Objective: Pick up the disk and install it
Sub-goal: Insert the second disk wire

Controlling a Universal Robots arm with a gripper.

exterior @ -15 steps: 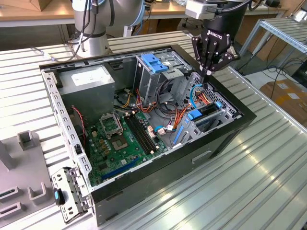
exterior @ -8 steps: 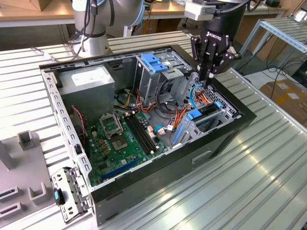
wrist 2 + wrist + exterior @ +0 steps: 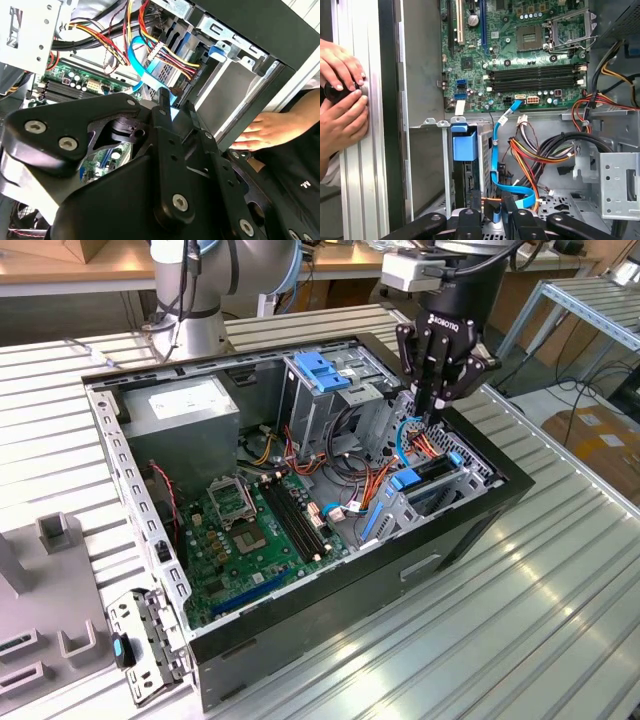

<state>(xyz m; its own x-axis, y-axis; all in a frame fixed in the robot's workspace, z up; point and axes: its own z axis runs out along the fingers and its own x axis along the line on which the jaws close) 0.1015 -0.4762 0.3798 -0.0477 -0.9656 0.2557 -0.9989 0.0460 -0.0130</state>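
Note:
The disk [image 3: 433,472] stands on edge in the drive bay at the case's front corner, on the exterior view's right, with blue carrier tabs at its ends. In the first wrist view the disk [image 3: 468,175] sits down in the bay under its blue carrier tab. My gripper [image 3: 437,416] hangs just above the bay, pointing down, fingers a narrow gap apart with nothing held. In both wrist views the gripper [image 3: 492,209] [image 3: 176,106] is over a blue flat cable [image 3: 495,150] beside the disk.
A person's hands [image 3: 340,100] rest on the table rail just outside the case wall. Inside the case are the motherboard [image 3: 250,530], a grey power supply [image 3: 185,410], a tall cage with a light-blue latch [image 3: 322,370] and loose wire bundles [image 3: 545,150]. A grey fixture [image 3: 50,580] lies on the exterior view's left.

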